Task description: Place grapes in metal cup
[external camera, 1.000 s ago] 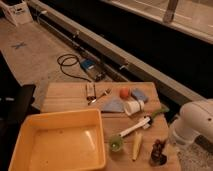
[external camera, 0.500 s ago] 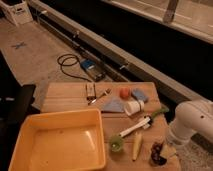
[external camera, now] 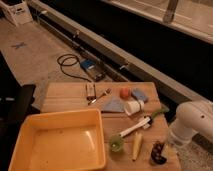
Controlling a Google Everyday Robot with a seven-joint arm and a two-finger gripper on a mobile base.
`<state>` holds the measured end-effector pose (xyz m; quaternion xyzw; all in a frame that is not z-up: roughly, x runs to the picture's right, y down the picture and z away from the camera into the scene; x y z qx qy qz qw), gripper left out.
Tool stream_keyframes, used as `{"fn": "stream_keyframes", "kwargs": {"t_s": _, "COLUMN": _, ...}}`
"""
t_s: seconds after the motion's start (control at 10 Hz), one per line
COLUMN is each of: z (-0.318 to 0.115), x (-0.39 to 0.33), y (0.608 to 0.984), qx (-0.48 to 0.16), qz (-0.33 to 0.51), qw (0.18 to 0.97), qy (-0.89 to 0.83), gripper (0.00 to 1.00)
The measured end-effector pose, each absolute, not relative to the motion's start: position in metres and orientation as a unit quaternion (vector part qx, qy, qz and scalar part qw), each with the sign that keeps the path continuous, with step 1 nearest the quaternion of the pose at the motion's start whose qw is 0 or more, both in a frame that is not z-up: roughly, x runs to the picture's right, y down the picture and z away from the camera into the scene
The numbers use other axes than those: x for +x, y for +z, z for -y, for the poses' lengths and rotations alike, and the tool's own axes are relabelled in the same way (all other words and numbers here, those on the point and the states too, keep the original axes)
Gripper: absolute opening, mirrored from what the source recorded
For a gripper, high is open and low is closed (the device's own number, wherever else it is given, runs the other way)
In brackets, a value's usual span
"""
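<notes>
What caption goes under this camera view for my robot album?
White robot arm beside a wooden table with dark grapes and a yellow tub; gripper open near the grapes.

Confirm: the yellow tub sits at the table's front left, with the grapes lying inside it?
No. The yellow tub is at the front left, but the grapes lie outside it, on the table near its front right corner, as the camera view shows. The jaws are in view, open, at the end of the white arm, at the right.
</notes>
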<state>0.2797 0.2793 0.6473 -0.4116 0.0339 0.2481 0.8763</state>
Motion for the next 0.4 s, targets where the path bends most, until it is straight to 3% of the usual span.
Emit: {"fn": "stream_keyframes", "kwargs": {"t_s": 0.4, "z": -0.2830, "x": 0.2840, "y": 0.6416, "qx": -0.411, "qz": -0.032, "qw": 0.874, "qy": 0.256, "gripper": 0.80}}
